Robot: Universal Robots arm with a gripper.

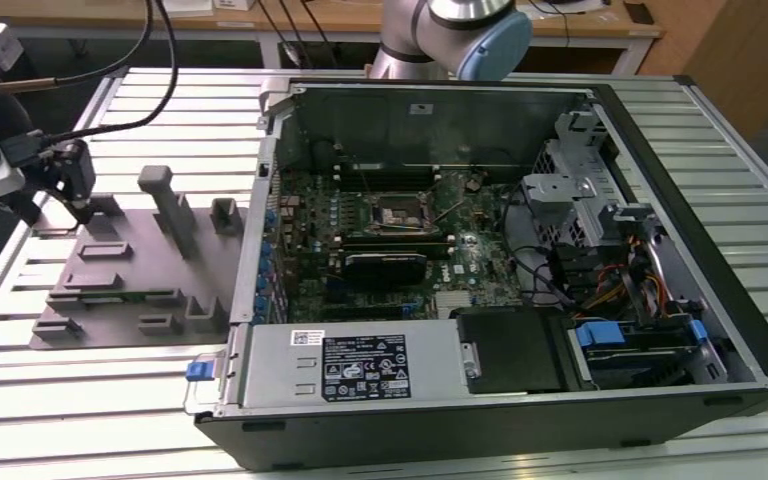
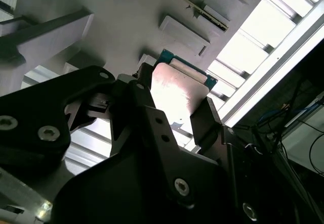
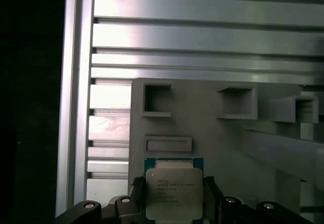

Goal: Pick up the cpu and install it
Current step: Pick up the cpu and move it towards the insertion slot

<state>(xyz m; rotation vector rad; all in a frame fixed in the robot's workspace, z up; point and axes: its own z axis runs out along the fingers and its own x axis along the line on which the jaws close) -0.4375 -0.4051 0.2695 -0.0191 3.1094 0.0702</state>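
Slatted metal counter (image 1: 77, 410) carries an open computer case (image 1: 518, 425) lying on its side. Inside the case, nearest the exterior view, sit a grey power supply (image 1: 344, 365) and a drive bay with blue tabs (image 1: 624, 335). Deeper in lies the green board (image 1: 418, 235) with its square socket (image 1: 398, 212) and a bundle of cables (image 1: 604, 280). On the exterior view's left, beside the case, a grey fixture plate (image 1: 104, 320) holds upright blocks and shallow pockets (image 3: 157, 100). At the plate's far corner the tool (image 3: 174, 186) is clamped on the cpu (image 2: 177, 90), one black finger (image 3: 212, 196) against each side. Whether the cpu rests on the plate I cannot tell. Beyond the case stands the arm's base (image 1: 451, 35).
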